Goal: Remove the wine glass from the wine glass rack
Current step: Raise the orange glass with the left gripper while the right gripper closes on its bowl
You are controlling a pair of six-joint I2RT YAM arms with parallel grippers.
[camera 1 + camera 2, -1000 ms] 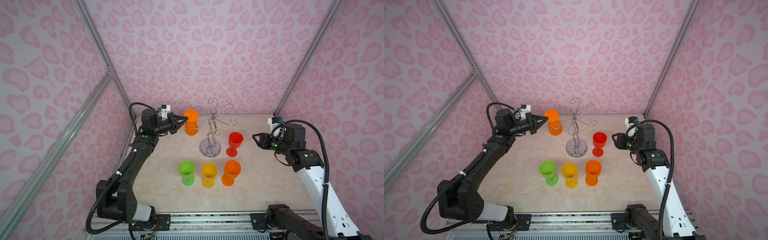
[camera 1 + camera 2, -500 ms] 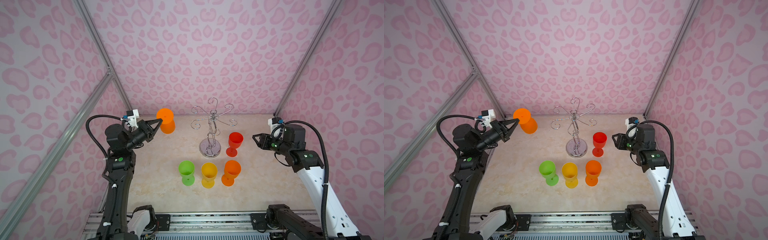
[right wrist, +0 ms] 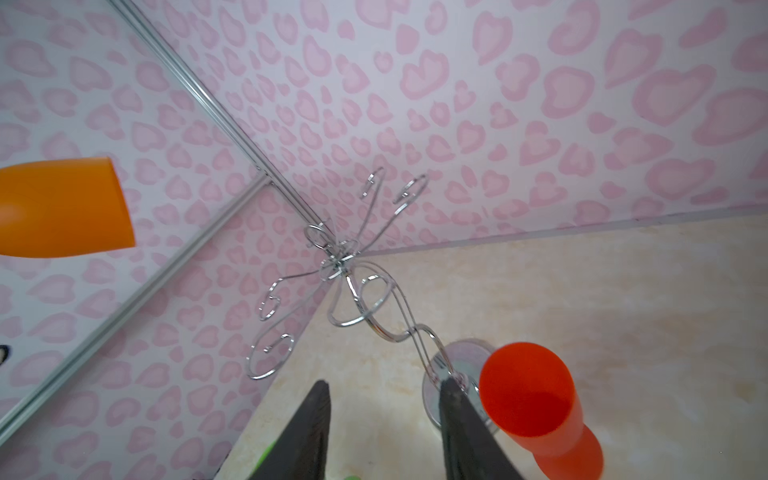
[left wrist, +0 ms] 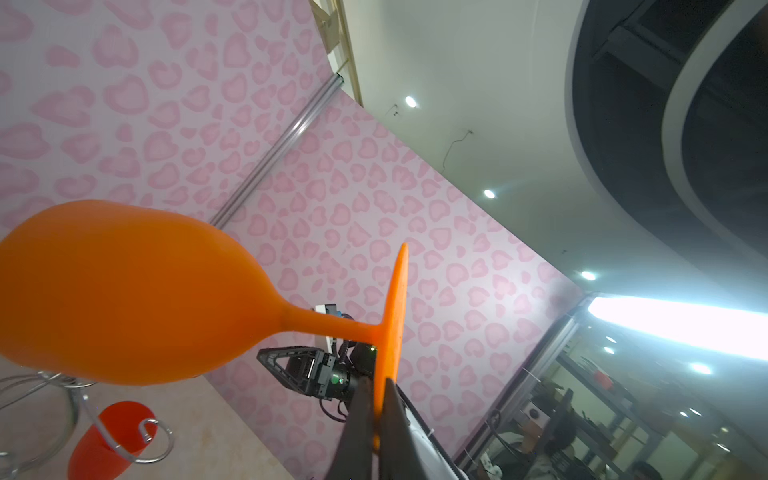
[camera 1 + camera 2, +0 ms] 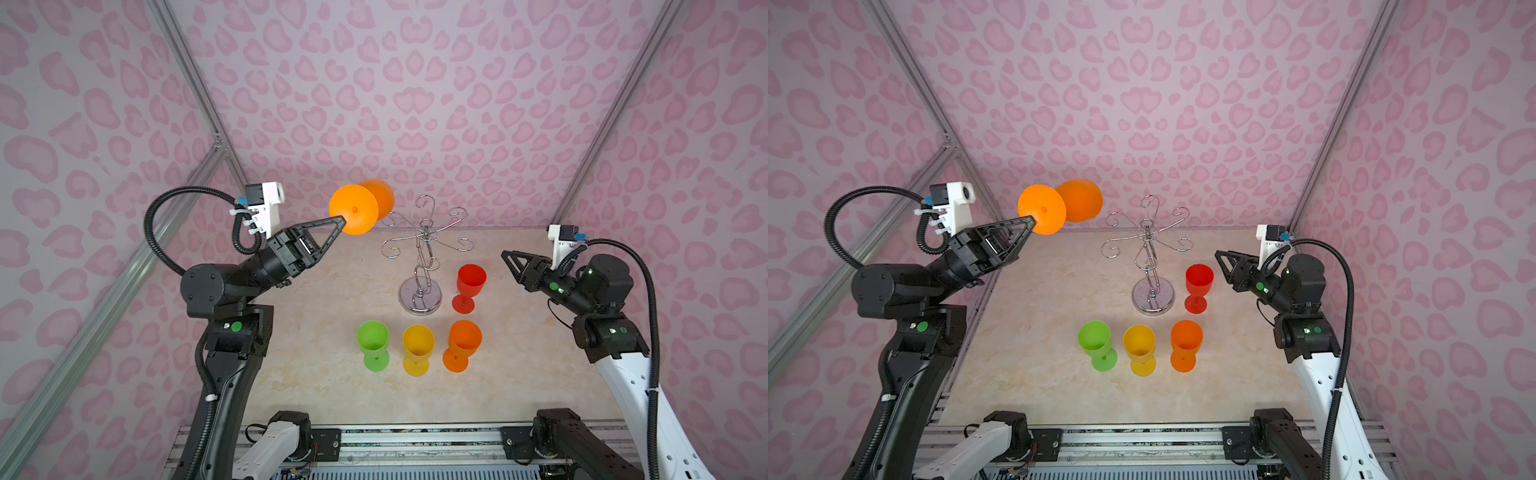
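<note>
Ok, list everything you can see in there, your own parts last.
held wine glass: 1, orange, in the air left of the rack's top, lying sideways
wine glass rack: 1, chrome, centre-back of the table, no glass on its hooks
red glass: 1, red, upright just right of the rack's base
green glass: 1, green, left end of the front row
yellow glass: 1, yellow, middle of the front row
orange glass: 1, orange, right end of the front row
table: 1, beige marbled
walls: pink heart print, around the table
left claw: 1, black, shut on the held wine glass's foot rim
right claw: 1, black, open, empty, right of the red glass
</note>
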